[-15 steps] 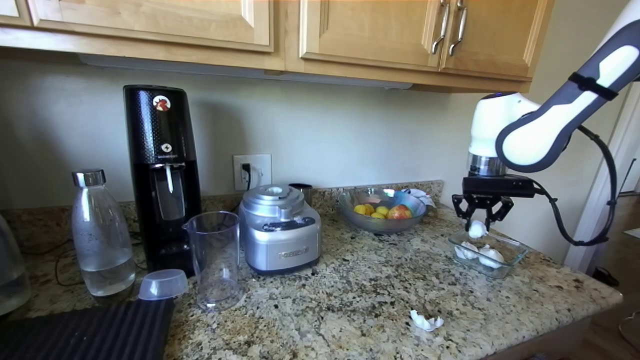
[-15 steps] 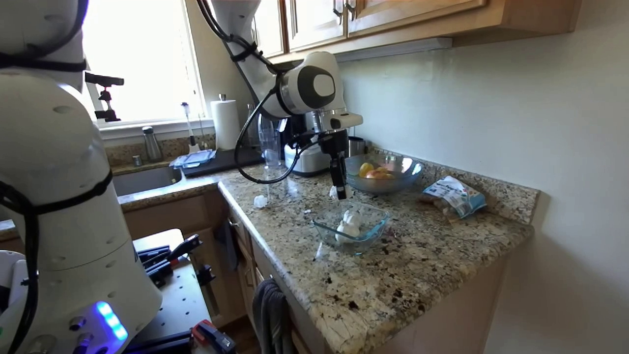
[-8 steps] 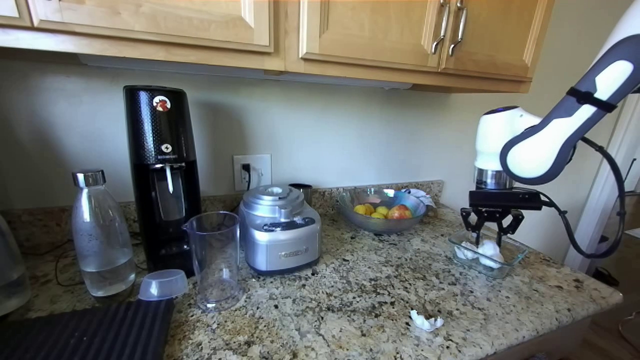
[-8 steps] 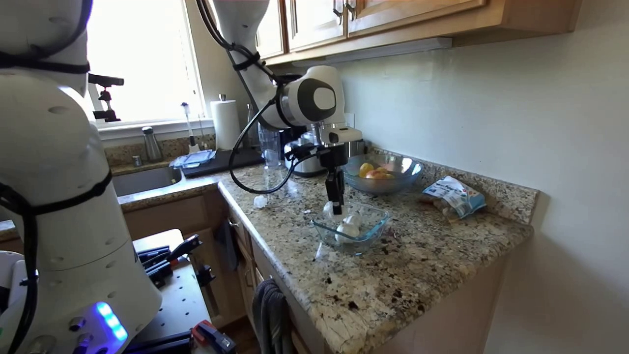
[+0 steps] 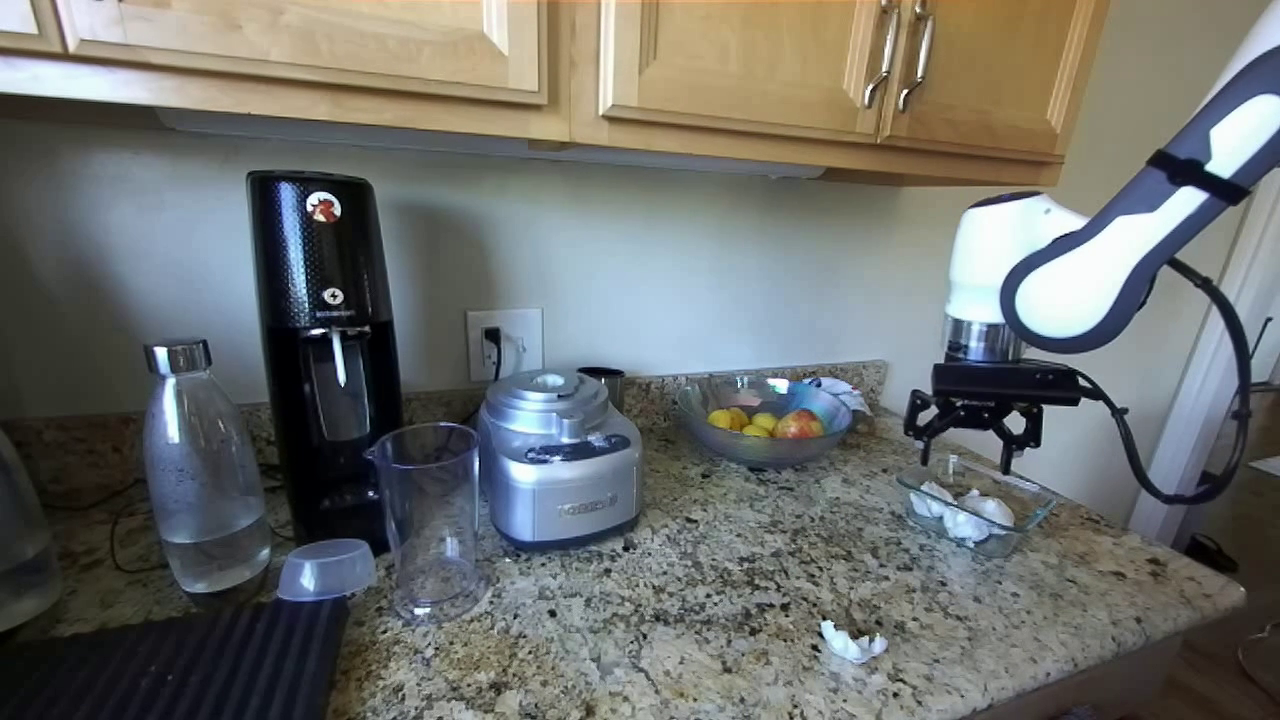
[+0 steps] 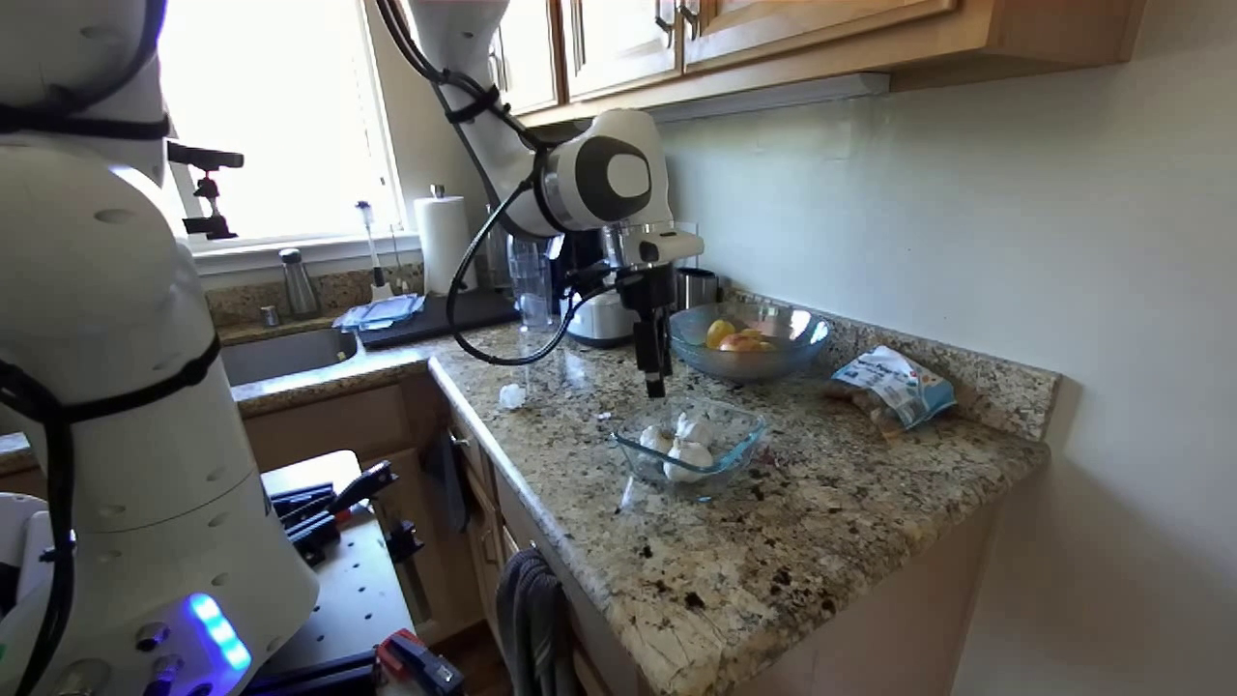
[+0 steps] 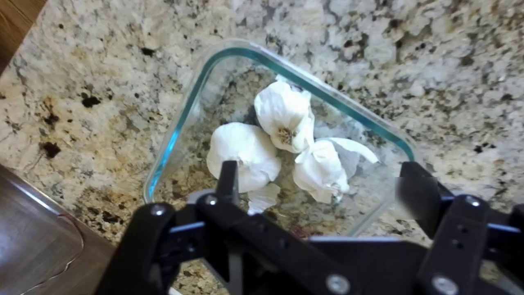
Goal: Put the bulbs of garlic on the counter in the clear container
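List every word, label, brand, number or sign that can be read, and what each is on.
No word or number is legible.
Lightning-bolt badge: on the black machine; lettering below it too blurred.
Round sticker above that badge: red picture, no readable text.
Food processor: front lettering too blurred to read.
Bag: print too small to read.

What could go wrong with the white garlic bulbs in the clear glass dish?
The open black two-fingered gripper hangs over the dish, so it could bump the glass if lowered. A loose white strip on one bulb could snag the gripper. The ragged white papery piece on the speckled tan granite counter might be missed, if it's garlic.
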You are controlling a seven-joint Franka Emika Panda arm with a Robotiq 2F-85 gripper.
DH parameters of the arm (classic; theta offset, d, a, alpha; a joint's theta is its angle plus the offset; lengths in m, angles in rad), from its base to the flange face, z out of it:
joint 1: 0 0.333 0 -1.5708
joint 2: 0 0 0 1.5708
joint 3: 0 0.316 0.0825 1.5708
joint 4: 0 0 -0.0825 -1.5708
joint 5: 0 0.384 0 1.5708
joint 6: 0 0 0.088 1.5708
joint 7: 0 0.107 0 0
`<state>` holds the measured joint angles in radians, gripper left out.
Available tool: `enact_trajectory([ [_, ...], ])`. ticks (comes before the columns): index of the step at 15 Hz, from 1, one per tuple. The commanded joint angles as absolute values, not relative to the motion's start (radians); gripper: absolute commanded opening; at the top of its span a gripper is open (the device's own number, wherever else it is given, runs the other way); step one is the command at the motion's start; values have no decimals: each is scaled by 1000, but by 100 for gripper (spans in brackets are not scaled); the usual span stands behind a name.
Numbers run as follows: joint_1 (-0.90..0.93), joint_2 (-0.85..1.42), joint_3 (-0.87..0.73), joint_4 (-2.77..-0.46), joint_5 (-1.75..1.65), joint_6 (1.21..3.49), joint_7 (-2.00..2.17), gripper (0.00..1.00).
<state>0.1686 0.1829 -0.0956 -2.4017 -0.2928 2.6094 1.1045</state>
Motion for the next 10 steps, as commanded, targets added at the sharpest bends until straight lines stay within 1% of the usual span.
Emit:
enact_trajectory([
  [1, 131, 24, -24, -2502, -161, 2622, 942, 100],
  [6, 146, -80, 67, -2527, 155, 2563, 593, 100],
  [9, 151, -105, 96, -2525, 205, 2501, 513, 100],
  [10, 139, -46, 100, -2486, 172, 2543, 567, 100],
])
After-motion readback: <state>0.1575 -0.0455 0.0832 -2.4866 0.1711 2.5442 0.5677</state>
